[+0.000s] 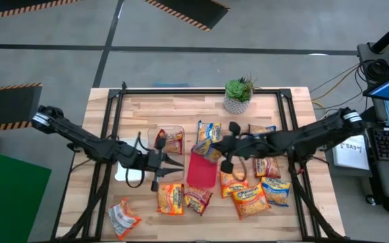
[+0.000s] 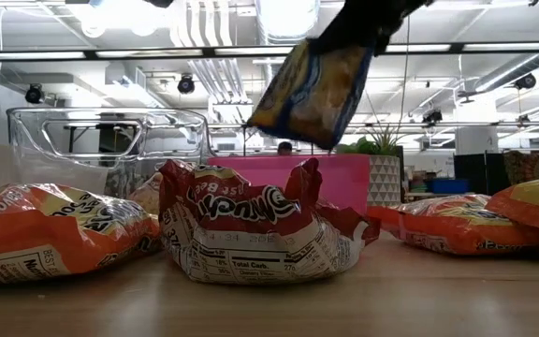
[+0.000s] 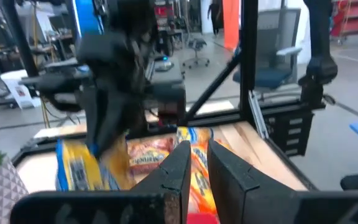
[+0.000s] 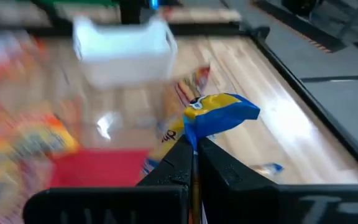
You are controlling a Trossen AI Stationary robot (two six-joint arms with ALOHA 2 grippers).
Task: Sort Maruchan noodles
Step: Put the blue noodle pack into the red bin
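Several orange-yellow Maruchan packets (image 1: 248, 199) lie flat on the near half of the wooden table, and one (image 1: 123, 217) lies alone at the near left. A blue-accented packet (image 1: 209, 130) lies farther back. My right gripper (image 1: 216, 151) is shut on another blue-and-yellow packet (image 2: 316, 89) above the red tray (image 1: 201, 172). My left gripper (image 1: 174, 165) hovers open, level, between the clear tray (image 1: 161, 131) and the near packets, touching nothing. One packet (image 1: 173, 142) lies inside the clear tray. My right gripper pinches the blue-and-yellow packet by its upper edge (image 4: 197, 127) between the two fingers. The packet (image 2: 312, 103) is lifted clear of the table and hangs tilted below the gripper.
A white tray (image 1: 128, 170) sits under the left arm. A small potted plant (image 1: 238, 96) stands at the table's far edge. A black frame (image 1: 120, 101) runs around the table. In the low view a crumpled red packet (image 2: 251, 234) lies close to the camera.
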